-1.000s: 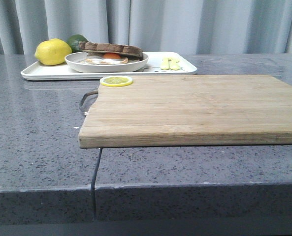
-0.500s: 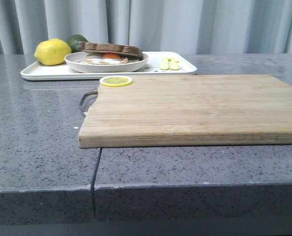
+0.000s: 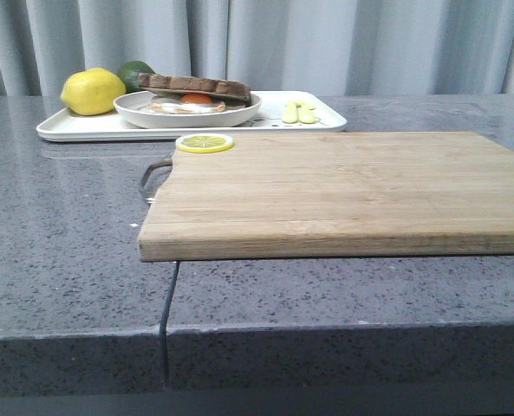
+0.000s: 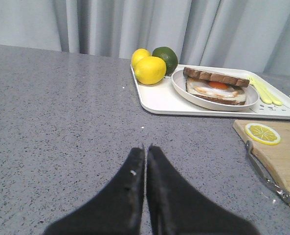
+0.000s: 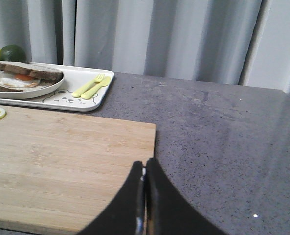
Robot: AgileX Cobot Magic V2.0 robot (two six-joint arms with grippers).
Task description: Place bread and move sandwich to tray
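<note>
Grey curtains hang behind a speckled grey desk (image 3: 66, 260), and most of the near side is taken up by a wooden cutting board (image 3: 326, 191) with a lemon slice (image 3: 204, 143) on its far left corner. Toward the far left corner of the desk sits the tray (image 3: 74, 128), and the sandwich (image 3: 191, 94) on its round plate already rests inside it, beside a lemon (image 3: 93, 91) and a lime (image 3: 133, 71); a small yellow fork and spoon (image 3: 298, 113) lie at the tray's right end. The bread (image 4: 215, 77) lies on top of the egg, so the task looks about done.

Little risk remains. The top slice sits loose and slightly askew, so any knock against the tray or plate could slide it off. The board lies close to the desk's near edge, and a sweep from an arm could shift it.

The left gripper (image 4: 145, 161) has its fingers pressed together, holds nothing and hangs above bare desk near the left side. The right gripper (image 5: 145, 176) is likewise closed and empty, over the board's right end.
</note>
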